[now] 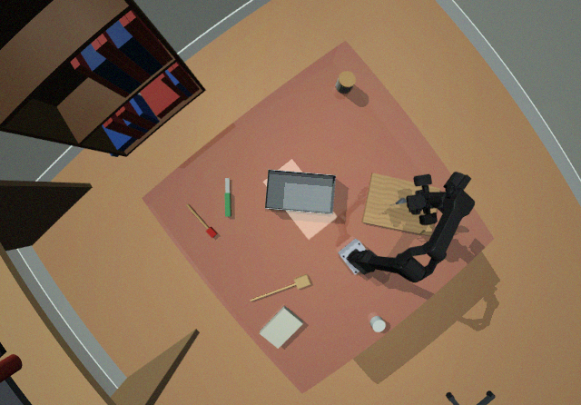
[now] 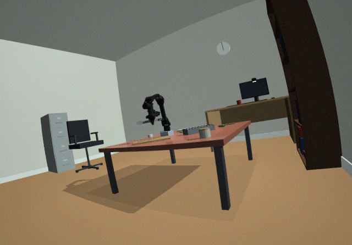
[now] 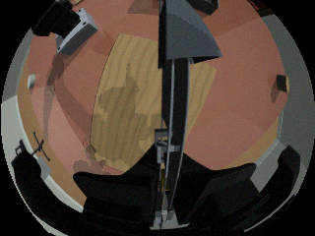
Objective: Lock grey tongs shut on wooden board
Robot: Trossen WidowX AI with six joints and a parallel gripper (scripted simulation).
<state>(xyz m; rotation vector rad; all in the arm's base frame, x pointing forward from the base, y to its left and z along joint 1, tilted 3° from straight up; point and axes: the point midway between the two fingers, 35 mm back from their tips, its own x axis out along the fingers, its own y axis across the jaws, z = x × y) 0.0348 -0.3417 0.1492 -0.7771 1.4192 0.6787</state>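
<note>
The grey tongs (image 2: 144,122) (image 3: 178,98) are held in the air above the wooden board (image 1: 375,189) (image 2: 150,140) (image 3: 110,88). They lie close to level in the exterior view, and their two arms run close together in the wrist view. In the top view only a small grey end of the tongs (image 1: 399,201) shows beside the gripper. My gripper (image 2: 153,122) (image 3: 161,144) is shut on the tongs, pointing down. The hinge lock cannot be made out. The roasting tin (image 1: 275,192) (image 2: 196,129) stands left of the board in the top view, with no tongs across it.
A lidded jar (image 1: 346,82) (image 2: 204,133) stands at the table's far corner. A white cup (image 1: 378,324) (image 2: 149,135) (image 3: 31,81) stands beyond the arm's base. A wooden spatula (image 1: 301,281), a pale block (image 1: 281,327), a green-handled tool (image 1: 228,203) and a red-headed brush (image 1: 211,232) lie farther left.
</note>
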